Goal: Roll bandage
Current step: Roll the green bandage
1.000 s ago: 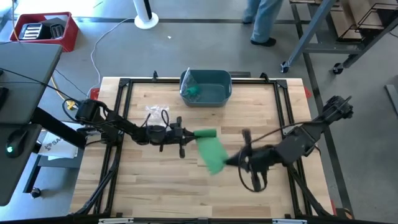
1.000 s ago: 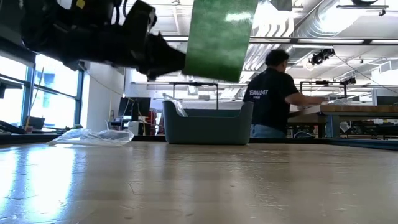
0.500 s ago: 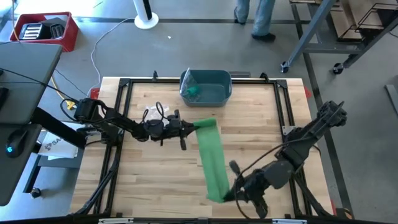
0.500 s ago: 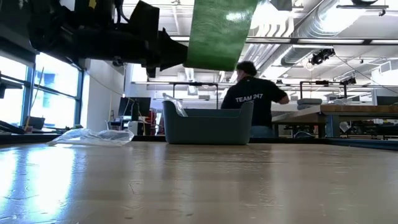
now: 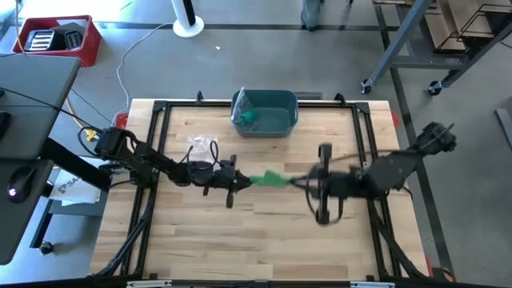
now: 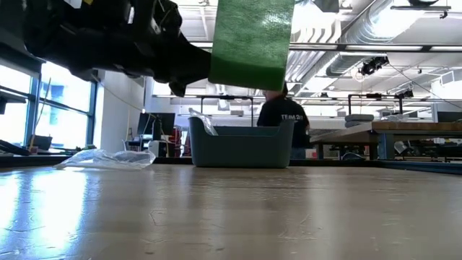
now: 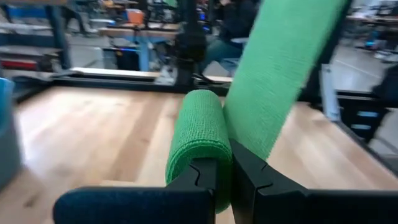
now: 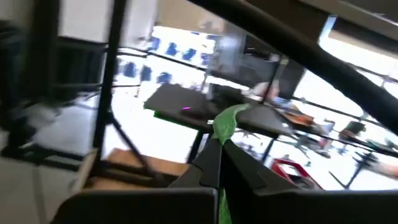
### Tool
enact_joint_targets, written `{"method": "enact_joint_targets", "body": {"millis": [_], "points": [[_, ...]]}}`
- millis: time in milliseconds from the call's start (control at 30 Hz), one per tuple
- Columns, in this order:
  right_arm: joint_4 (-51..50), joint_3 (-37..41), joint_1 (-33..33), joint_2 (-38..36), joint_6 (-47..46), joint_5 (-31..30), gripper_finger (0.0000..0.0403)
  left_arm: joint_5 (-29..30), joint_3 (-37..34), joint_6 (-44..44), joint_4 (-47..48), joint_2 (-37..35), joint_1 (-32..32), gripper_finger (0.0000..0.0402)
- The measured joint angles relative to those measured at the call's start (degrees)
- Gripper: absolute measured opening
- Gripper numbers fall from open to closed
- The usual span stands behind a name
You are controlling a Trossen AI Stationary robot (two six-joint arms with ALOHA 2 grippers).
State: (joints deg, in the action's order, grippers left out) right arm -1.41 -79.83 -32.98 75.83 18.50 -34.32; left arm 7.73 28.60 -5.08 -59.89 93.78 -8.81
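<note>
A green bandage [image 5: 268,178] is held above the middle of the table between my two grippers. Its rolled part [image 7: 199,140] is in my left gripper [image 5: 244,181], which is shut on it. A flat strip [image 7: 283,68] runs from the roll toward my right gripper [image 5: 298,183], which is shut on the strip's end [image 8: 225,123]. In the low view the strip [image 6: 253,36] shows wide beside my left arm [image 6: 108,36]. My left gripper pinches the rolled part of the bandage [image 7: 200,163] between its two fingers, which come level from the table's left. The roll is lifted clear of the table. The strip leaves it toward my right gripper. My right gripper pinches the free end of the strip [image 8: 227,121] between its two fingertips, coming from the table's right. The end is lifted clear of the table. The strip runs straight from it to the roll.
A grey-blue bin [image 5: 264,96] stands at the table's far edge with something green [image 5: 250,118] inside; it also shows in the low view [image 6: 242,144]. A crumpled clear plastic bag [image 5: 202,146] lies far of my left arm. A person moves in the room behind.
My right gripper first drew the strip out long toward the table's near edge, then swung back toward the far side. It has turned and now stands level with my left gripper, to its right. Seen from above, the strip between them is now short.
</note>
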Motion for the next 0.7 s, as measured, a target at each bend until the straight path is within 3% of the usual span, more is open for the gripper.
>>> {"method": "enact_joint_targets", "body": {"millis": [233, 467, 700], "points": [[-6.9, 0.0, 8.5, -2.9, -7.5, -5.8, 0.0000, -3.1, 2.9, -0.8, 3.5, 0.0, -2.9, 0.0010], [-17.9, 0.0, 16.3, -3.5, -14.0, -6.1, 0.0000, -7.1, 9.3, 2.2, 13.9, 0.0, -5.1, 0.0010], [-26.5, 0.0, 24.9, -6.2, -17.6, -7.5, 0.0000, -7.3, 9.8, 2.3, 14.9, 0.0, -6.6, 0.0010]]}}
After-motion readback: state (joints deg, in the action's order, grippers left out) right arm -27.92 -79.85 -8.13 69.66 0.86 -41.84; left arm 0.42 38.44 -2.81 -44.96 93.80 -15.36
